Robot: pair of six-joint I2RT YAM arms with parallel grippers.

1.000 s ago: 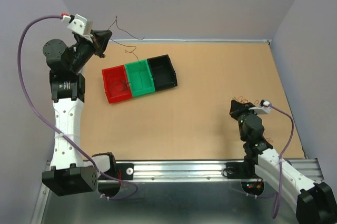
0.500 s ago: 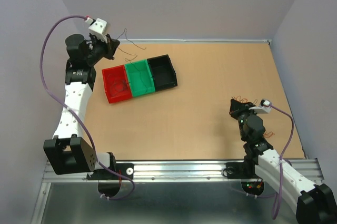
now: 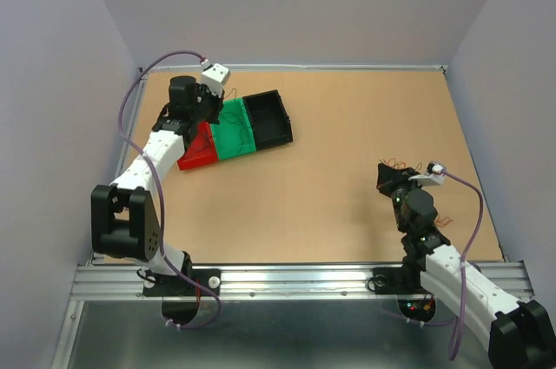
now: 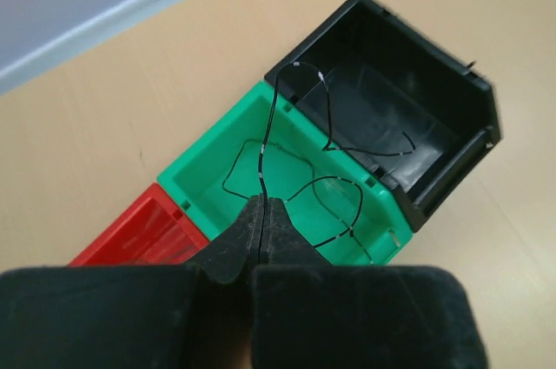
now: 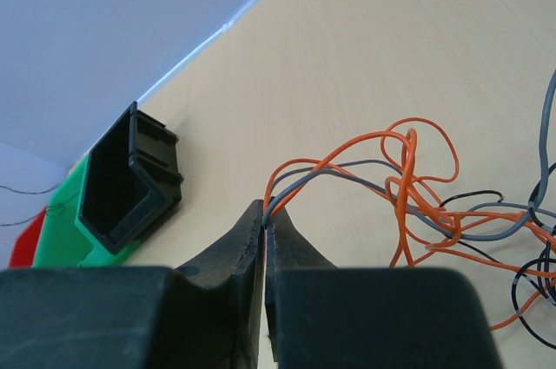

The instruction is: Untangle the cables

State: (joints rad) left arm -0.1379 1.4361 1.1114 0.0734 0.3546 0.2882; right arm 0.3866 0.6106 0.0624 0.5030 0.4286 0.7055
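Left arm has swung in from the raised far-left corner and now sits low over the row of bins; right arm hasn't moved. Left fingers (image 4: 233, 246) are pressed fully together on a single dark wire (image 4: 271, 117), pinched at the very tips. The strand loops out over the green bin (image 4: 217, 141) and the near edge of the black bin (image 4: 439, 169); can't tell whether it touches either or just hangs above. The red bin (image 4: 139, 232) is beside the fingers, and no wire from this strand is over it. Right fingers (image 5: 228, 254) are also clamped tight, gripping orange and grey strands at the edge of the cable clump (image 5: 434, 208), which lies on the worktop (image 3: 347, 143) at the near right, well apart from the bins. Reading: one strand looks already pulled free of the clump and brought over for drop-off, probably the green bin, while the right side anchors the rest. The clump is visibly knotted, so the task is early to midway. No brands, labels or readable text; the dark wire has small pale bands, too small to read.
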